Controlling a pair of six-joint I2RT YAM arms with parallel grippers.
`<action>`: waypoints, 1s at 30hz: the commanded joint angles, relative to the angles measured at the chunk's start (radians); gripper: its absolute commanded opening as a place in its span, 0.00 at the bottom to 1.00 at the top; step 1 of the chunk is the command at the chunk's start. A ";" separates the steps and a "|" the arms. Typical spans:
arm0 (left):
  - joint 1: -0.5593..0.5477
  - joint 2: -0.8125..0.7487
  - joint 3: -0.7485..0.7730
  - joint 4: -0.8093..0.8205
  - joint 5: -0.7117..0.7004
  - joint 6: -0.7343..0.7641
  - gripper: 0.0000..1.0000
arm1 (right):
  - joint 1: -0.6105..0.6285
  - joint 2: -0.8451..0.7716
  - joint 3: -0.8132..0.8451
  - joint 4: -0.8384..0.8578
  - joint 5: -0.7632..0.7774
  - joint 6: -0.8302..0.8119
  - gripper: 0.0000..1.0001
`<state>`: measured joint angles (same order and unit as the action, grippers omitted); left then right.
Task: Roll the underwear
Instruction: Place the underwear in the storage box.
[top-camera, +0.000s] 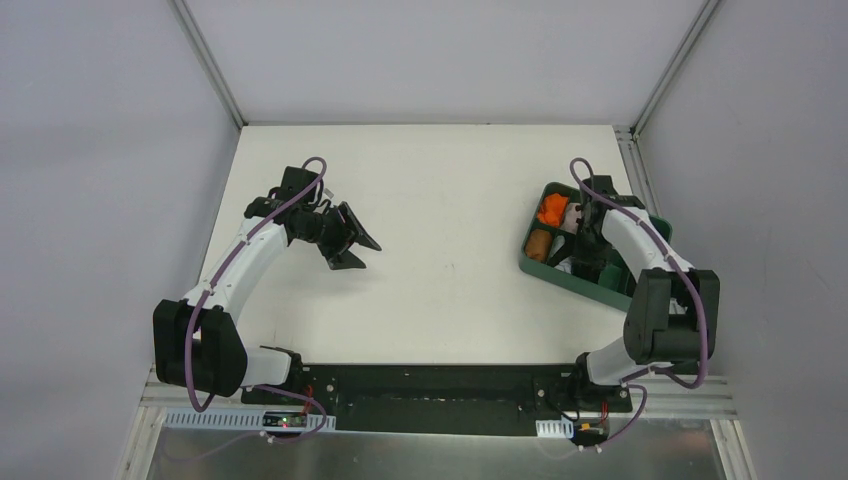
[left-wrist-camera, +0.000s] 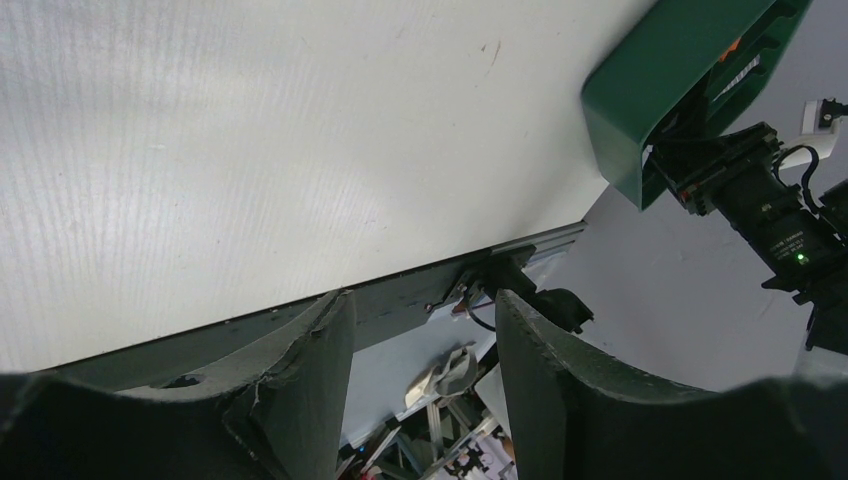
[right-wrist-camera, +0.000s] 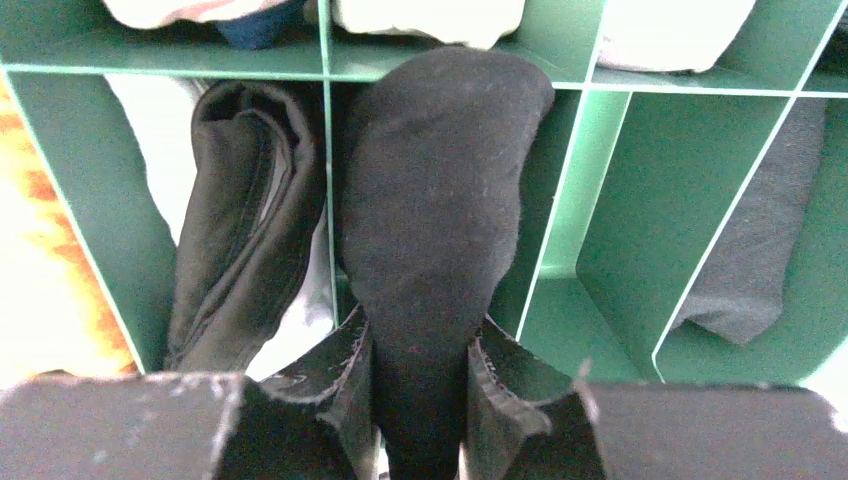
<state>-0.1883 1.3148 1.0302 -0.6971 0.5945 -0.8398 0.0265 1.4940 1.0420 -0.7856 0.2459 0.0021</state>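
Right fingers (right-wrist-camera: 335, 385) pinch underwear (right-wrist-camera: 430, 200): black, soft, rounded bundle over green tray (right-wrist-camera: 600, 250).

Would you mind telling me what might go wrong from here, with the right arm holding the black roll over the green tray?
1. The right fingers pinch only one end of the underwear; the free end could loosen and unroll on release.
2. The roll lies along a divider of the tray, beside a dark garment already in its compartment; it might snag on the divider or crowd that slot.
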 joint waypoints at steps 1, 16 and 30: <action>0.002 -0.019 0.011 -0.023 0.010 0.019 0.53 | -0.002 0.036 0.042 -0.013 -0.007 0.029 0.00; 0.003 -0.013 0.008 -0.021 0.009 0.024 0.53 | -0.003 -0.110 0.032 -0.036 0.028 0.031 0.79; 0.002 -0.030 0.010 -0.022 0.013 0.029 0.52 | -0.003 -0.252 0.094 -0.021 -0.066 0.067 0.44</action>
<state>-0.1883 1.3144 1.0298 -0.6975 0.5945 -0.8303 0.0204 1.2984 1.0657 -0.7910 0.2222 0.0486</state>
